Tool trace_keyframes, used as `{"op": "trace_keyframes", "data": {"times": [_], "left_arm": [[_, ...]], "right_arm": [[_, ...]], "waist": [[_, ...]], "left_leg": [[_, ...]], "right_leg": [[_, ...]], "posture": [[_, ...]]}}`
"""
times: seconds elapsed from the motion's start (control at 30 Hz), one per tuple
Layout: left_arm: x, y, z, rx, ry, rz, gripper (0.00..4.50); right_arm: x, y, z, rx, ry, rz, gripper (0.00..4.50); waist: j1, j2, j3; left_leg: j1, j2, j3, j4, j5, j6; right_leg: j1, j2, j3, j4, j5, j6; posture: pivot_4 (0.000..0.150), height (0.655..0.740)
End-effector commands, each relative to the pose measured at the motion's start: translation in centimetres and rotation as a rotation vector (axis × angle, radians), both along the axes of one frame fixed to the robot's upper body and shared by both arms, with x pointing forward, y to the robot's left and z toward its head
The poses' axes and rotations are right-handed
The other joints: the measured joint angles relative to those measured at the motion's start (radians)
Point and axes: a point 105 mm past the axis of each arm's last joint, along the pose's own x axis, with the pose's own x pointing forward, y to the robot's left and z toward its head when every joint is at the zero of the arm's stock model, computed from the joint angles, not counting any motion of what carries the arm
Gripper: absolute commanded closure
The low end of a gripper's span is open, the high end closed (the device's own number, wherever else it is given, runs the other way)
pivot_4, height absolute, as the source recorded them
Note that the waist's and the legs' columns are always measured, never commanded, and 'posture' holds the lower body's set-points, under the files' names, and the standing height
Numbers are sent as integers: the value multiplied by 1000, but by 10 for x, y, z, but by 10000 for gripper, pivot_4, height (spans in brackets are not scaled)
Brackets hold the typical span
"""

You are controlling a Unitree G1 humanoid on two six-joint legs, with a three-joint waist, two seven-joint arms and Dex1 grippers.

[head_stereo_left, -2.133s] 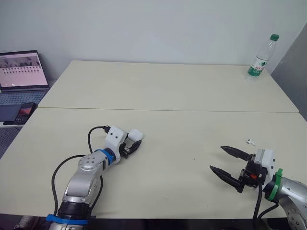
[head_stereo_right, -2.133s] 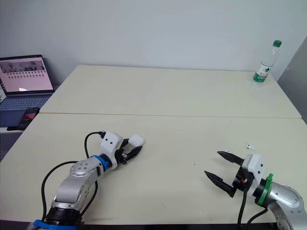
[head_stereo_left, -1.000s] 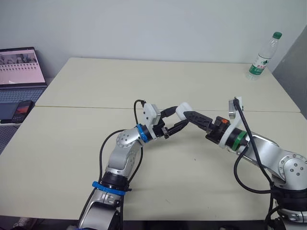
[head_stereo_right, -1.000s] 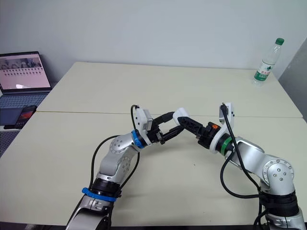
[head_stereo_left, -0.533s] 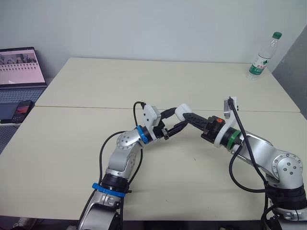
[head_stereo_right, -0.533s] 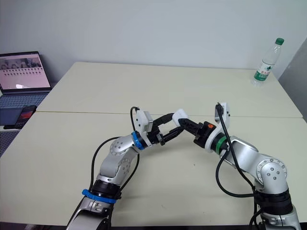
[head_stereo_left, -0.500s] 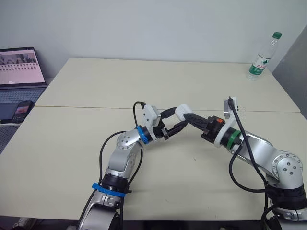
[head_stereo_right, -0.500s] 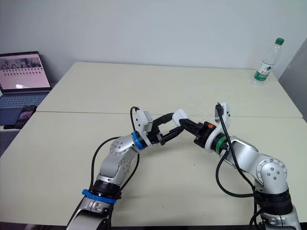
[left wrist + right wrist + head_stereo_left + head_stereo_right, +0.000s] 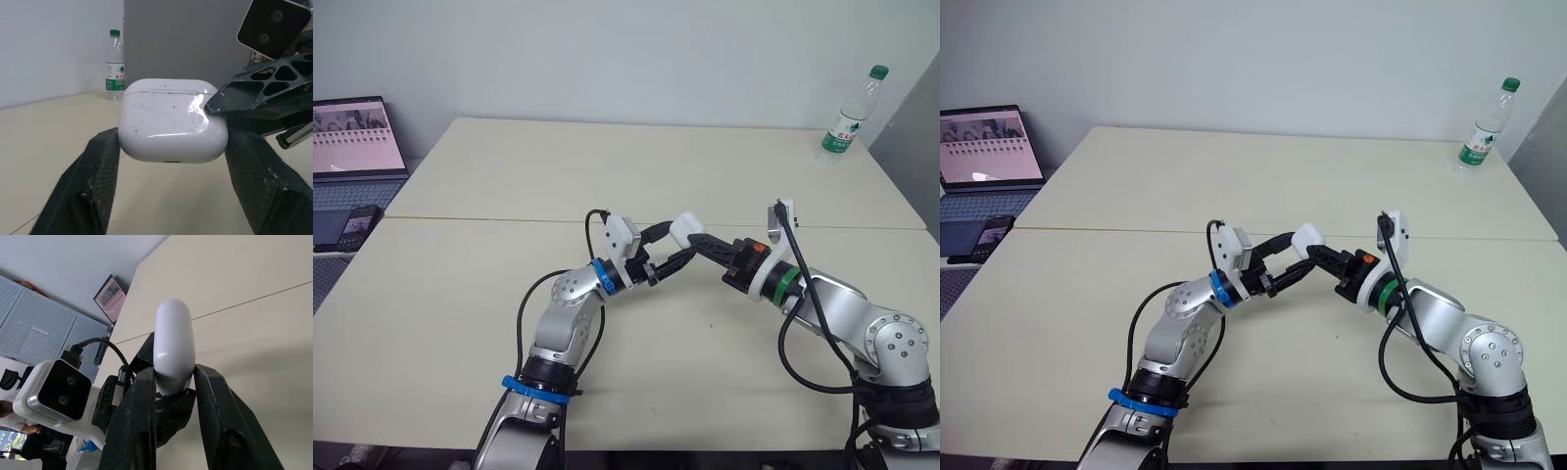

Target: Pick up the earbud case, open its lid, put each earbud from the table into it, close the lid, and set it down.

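Note:
The white earbud case [image 9: 686, 227] hangs closed above the middle of the table [image 9: 607, 176], between my two grippers. My right gripper [image 9: 697, 237] reaches in from the right and is shut on it; in the right wrist view both black fingers [image 9: 142, 396] clamp the case [image 9: 173, 342] on its broad faces. My left gripper [image 9: 679, 242] comes from the left. In the left wrist view its fingers [image 9: 105, 161] stand just beside the lower corners of the case [image 9: 173, 125], open, with a right fingertip pressing on the case's side.
A water bottle [image 9: 848, 116] stands at the far right corner of the table. A laptop [image 9: 352, 137] and a phone [image 9: 350, 227] lie on a lower surface to the left. A seam crosses the table behind the grippers.
The left arm carried the case up from the table's front left to the middle. The right gripper came in and shut on it. The left fingers have spread slightly.

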Motion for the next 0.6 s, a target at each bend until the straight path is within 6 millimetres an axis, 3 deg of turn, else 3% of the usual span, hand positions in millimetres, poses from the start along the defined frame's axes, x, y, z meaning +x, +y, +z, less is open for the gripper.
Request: {"op": "trace_keyframes", "data": {"times": [0.03,0.27,0.37,0.6], "left_arm": [[-1,-2,3,6,-9,-11,73],[0,6,4,-4,63,-17,73],[-6,14,-3,-3,253,-108,73],[-32,39,20,-121,515,-408,73]], "right_arm": [[-2,-4,18,42,-80,-5,37611],[-1,-18,18,33,-89,-29,37611],[-2,-29,19,-4,-116,-6,37611],[-31,-31,18,-175,-211,288,37611]], "waist": [[0,0,0],[0,0,0],[-1,0,0],[-1,1,1]], "left_leg": [[0,0,0,0,0,0],[0,0,0,0,0,0],[0,0,0,0,0,0],[0,1,-1,0,0,0]], "right_leg": [[0,0,0,0,0,0],[0,0,0,0,0,0],[0,0,0,0,0,0],[-1,1,-1,1,-3,4]], "posture": [[1500,7362],[1500,7362],[1500,7362],[1500,7362]]}}
